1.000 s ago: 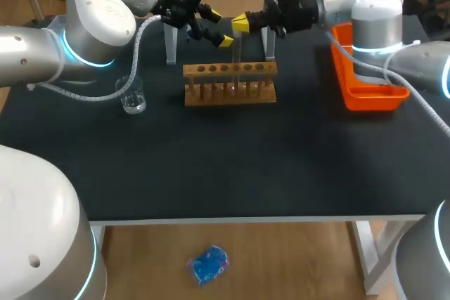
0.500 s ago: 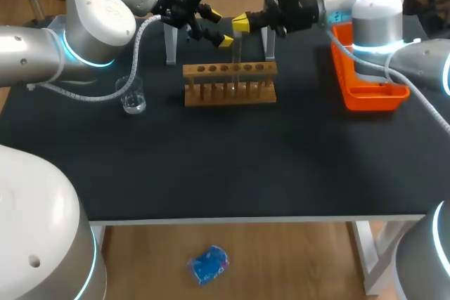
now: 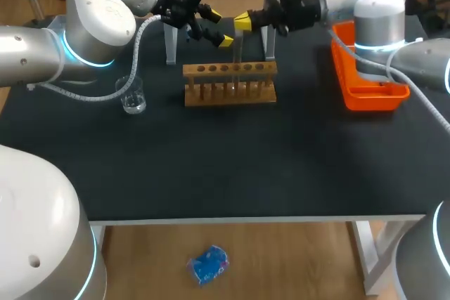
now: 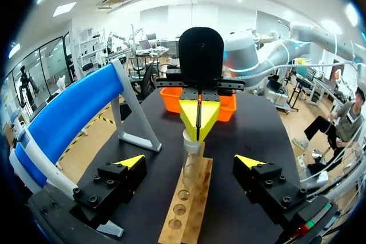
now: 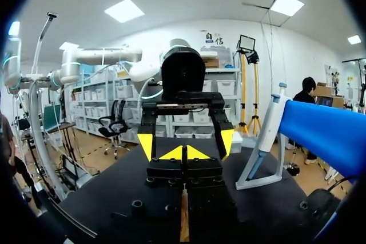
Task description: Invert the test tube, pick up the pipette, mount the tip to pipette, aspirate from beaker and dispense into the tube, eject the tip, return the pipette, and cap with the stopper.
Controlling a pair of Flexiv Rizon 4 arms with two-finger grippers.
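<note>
Test tube pinched between right fingers, upright.

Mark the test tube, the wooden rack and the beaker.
test tube [image 4: 190, 164], left wrist view, on its glass wall below the rim.
wooden rack [image 3: 230, 99], head view, on its front base bar.
beaker [image 3: 132, 98], head view, on its glass side.
</note>
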